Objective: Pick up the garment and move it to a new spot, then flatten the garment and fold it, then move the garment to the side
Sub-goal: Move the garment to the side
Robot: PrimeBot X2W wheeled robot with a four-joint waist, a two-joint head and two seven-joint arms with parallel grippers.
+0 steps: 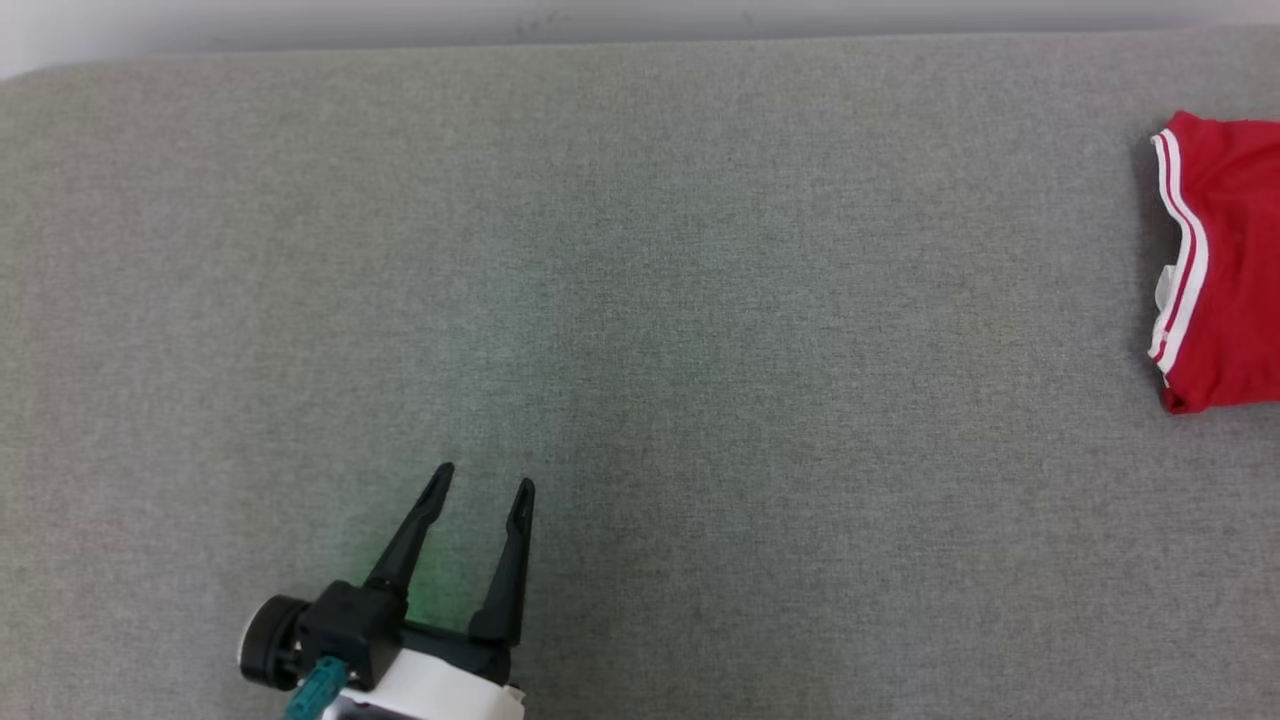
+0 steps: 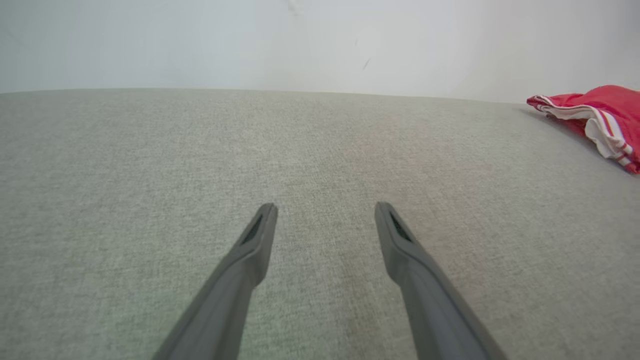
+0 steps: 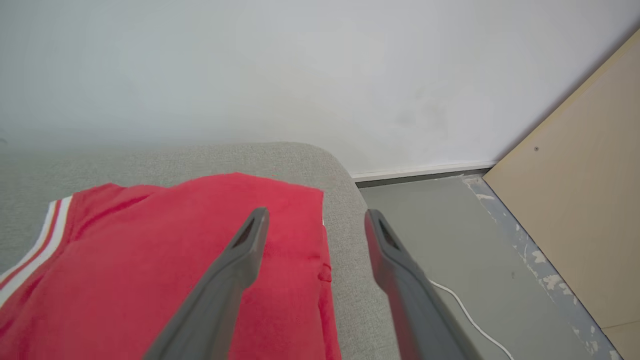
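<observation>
The garment [image 1: 1225,260] lay at the far right end of the grey padded surface [image 1: 640,250], close to its rounded corner, so the step in hand seemed to be the last one, the placing to the side. The right gripper [image 3: 316,211] hung just above the cloth with its two fingers spread wide and nothing between them; one finger stood over the red cloth and the other over the bare edge of the surface.

To finish this step well, I judged that the arm should rise straight up before it went anywhere sideways, because a finger dragging across the top layer could pull the fold open; the fingers should also stay apart during the lift, so that no loose edge was pinched by mistake. The garment was near the edge, with the floor [image 3: 440,240] and a white cable [image 3: 470,315] below; a push to that side could make it slide off.

The left gripper [image 1: 485,477] hovered over bare surface, well apart from the garment, its fingers also spread and empty.

The garment looked like a red sports shirt with white stripes along one trim; it was folded into a compact, fairly flat packet; the top layer was smooth, with one small pucker near its outer edge; the striped trim faced the middle of the surface.
</observation>
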